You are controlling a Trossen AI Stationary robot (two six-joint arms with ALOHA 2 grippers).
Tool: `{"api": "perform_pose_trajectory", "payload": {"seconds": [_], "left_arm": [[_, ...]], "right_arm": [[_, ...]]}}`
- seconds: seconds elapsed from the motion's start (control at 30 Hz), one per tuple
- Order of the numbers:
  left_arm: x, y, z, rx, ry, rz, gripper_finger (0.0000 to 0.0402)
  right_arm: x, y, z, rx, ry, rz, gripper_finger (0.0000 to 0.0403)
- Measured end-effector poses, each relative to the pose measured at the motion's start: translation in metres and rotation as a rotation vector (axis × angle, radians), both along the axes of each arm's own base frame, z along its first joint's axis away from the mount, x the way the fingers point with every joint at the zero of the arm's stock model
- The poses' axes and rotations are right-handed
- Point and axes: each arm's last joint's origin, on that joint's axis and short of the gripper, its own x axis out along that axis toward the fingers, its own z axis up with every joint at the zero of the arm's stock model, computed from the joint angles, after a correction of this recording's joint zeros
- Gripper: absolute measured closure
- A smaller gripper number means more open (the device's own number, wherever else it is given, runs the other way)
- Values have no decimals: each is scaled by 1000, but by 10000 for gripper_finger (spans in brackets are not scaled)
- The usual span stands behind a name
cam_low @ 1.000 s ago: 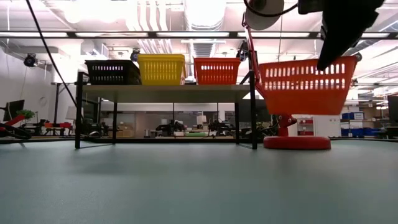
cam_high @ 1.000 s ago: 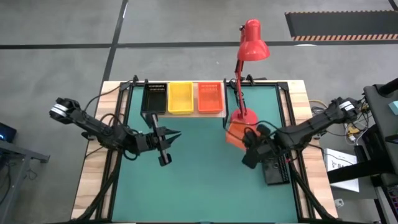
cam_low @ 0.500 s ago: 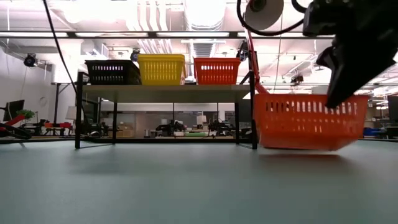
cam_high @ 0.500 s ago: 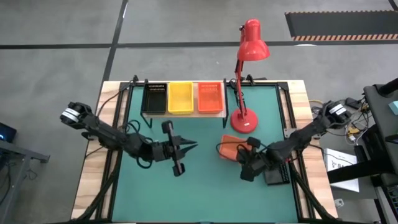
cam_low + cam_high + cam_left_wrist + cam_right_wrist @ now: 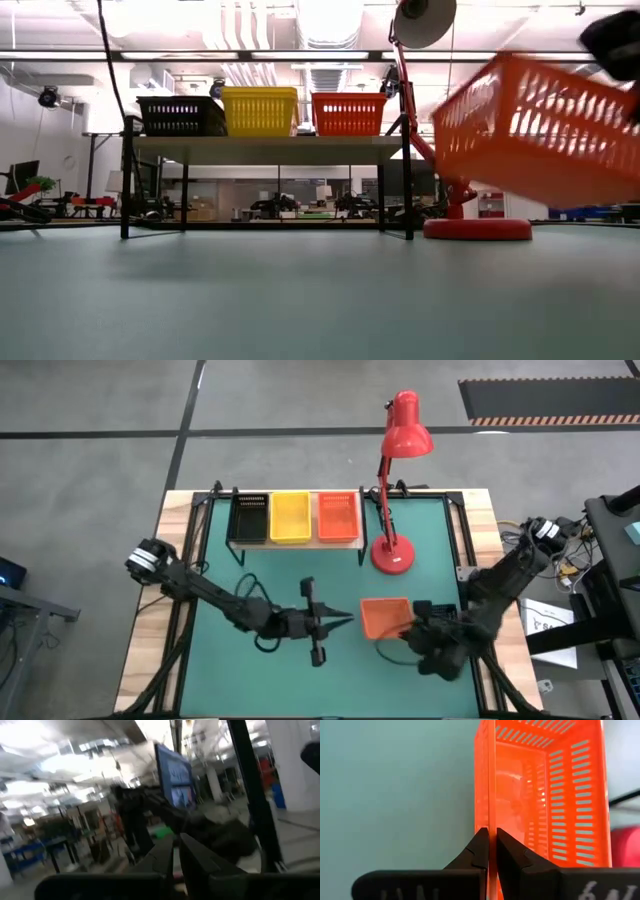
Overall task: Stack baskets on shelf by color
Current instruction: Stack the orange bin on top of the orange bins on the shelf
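On the shelf (image 5: 345,543) stand black (image 5: 249,517), yellow (image 5: 290,517) and orange (image 5: 337,515) baskets. The left pincer (image 5: 345,618) is clenched, empty, over the counter (image 5: 300,680). The right pincer (image 5: 492,851) grasps a tilted orange basket's (image 5: 384,617) wall, lifted beside the lamp (image 5: 392,555)

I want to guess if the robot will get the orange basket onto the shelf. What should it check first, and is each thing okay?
1. Grip: right gripper is shut on the wall of the orange basket. Ok.
2. Basket level: in the low view it hangs tilted above the table. Not ok.
3. Landing spot: another orange basket already sits at the right end of the shelf, so colours match. Ok.
4. Lamp: it stands behind the held basket, just right of the shelf. Not ok.
5. Left gripper: shut, empty, close to the held basket. Not ok.
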Motion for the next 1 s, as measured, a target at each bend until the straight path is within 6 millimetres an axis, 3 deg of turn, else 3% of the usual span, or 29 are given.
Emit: {"api": "perform_pose_trajectory", "payload": {"seconds": [0.17, 0.27, 0.4, 0.57, 0.77, 0.9, 1.0], "left_arm": [[26, -9, -5, -42, 186, 26, 386], [39, -14, -8, -22, 315, 48, 386], [53, -20, -5, 0, 364, 53, 386], [56, -29, 4, 67, 522, -31, 380], [49, -30, 20, 40, 729, -150, 311], [52, -29, 12, 66, 763, -189, 253], [56, -28, 5, 70, 794, -296, 234]], "right_arm": [[-22, 10, 0, -65, -195, 75, 391], [-21, 11, 5, -34, -253, 98, 391], [-19, 15, 5, -62, -278, 177, 391], [-16, 19, 6, -76, -263, 311, 391], [-10, 19, 8, -86, -200, 453, 392], [-3, 13, 9, -70, -182, 441, 393], [2, 9, 8, -58, -170, 431, 393]]}}
